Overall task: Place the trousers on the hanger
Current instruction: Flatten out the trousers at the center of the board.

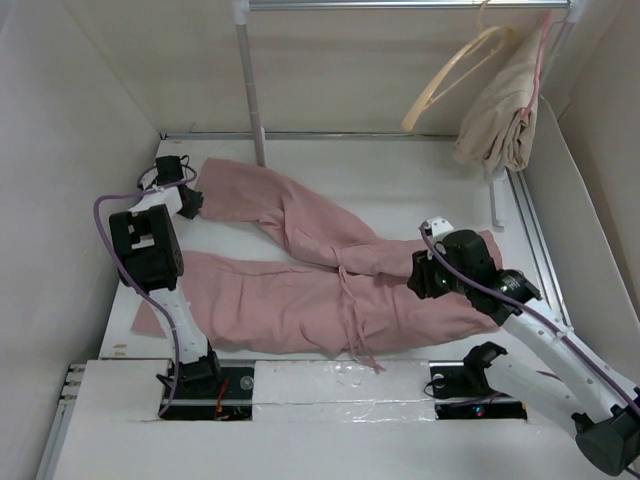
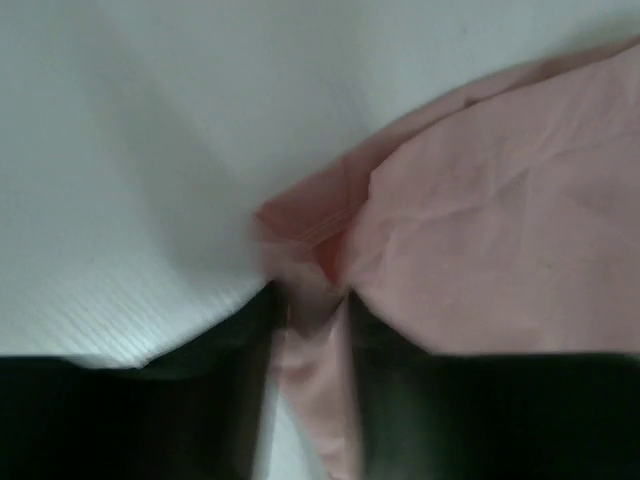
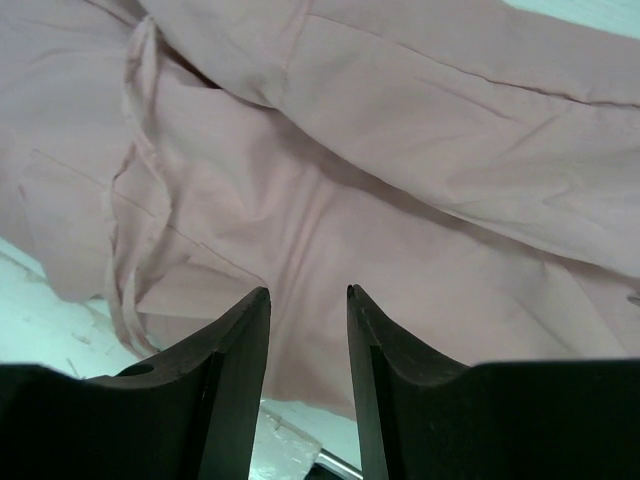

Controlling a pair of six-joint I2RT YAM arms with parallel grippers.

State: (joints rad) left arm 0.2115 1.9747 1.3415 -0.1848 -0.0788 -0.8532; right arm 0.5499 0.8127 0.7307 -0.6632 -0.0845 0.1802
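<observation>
The trousers [image 1: 300, 300] lie spread flat on the white table [image 1: 420, 180]. Their waist is to the right and the two legs run left. One leg lies along the near edge. The other angles toward the far left corner and ends just beside the upright post [image 1: 250, 90].

The left hand [image 1: 188, 200] sits at that far leg's end, close to the left wall. In the left wrist view, which is blurred, it [image 2: 310, 300] is clenched on a corner of the pink hem, with bare table beyond the cloth edge.

The right hand [image 1: 418, 275] hangs over the waist area, near the drawstring. Its fingers [image 3: 240, 340] stand parted with nothing between them, well above the cloth.

The hanger [image 1: 455, 80] hangs tilted from the rail [image 1: 400, 5] at the far right, touching the beige garment [image 1: 500, 110] beside it. The far middle of the table, between post and garment, is open.
</observation>
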